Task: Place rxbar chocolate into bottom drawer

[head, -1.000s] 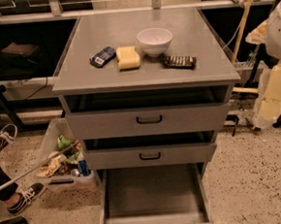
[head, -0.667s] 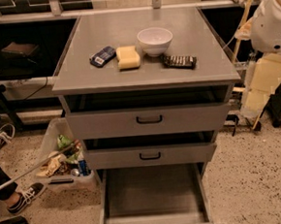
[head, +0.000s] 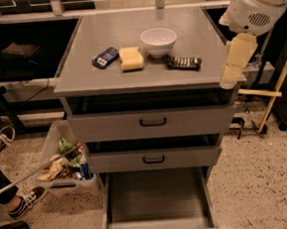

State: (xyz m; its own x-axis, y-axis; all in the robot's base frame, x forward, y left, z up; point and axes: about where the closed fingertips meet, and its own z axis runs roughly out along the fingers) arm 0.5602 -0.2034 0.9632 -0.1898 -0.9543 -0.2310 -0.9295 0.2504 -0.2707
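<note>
The rxbar chocolate [head: 183,62], a flat dark bar with pale lettering, lies on the grey cabinet top [head: 141,22] toward its right front, just right of a white bowl [head: 158,40]. The bottom drawer [head: 157,200] is pulled open at the foot of the cabinet and its flat grey inside is bare. Of my arm I see only a white joint [head: 256,0] and the cream fingers of my gripper hanging by the cabinet's right front corner, right of the bar. My gripper is open.
A yellow sponge block [head: 131,58] and a dark blue packet [head: 105,57] lie left of the bowl. The two upper drawers [head: 151,123] are slightly ajar. A bin of rubbish [head: 63,162] and a person's shoes [head: 21,203] are at the left. A wooden stick [head: 275,91] leans at the right.
My arm has swung in from the right edge and now hangs closer to the cabinet's right front corner. The objects on top and the drawers have not moved.
</note>
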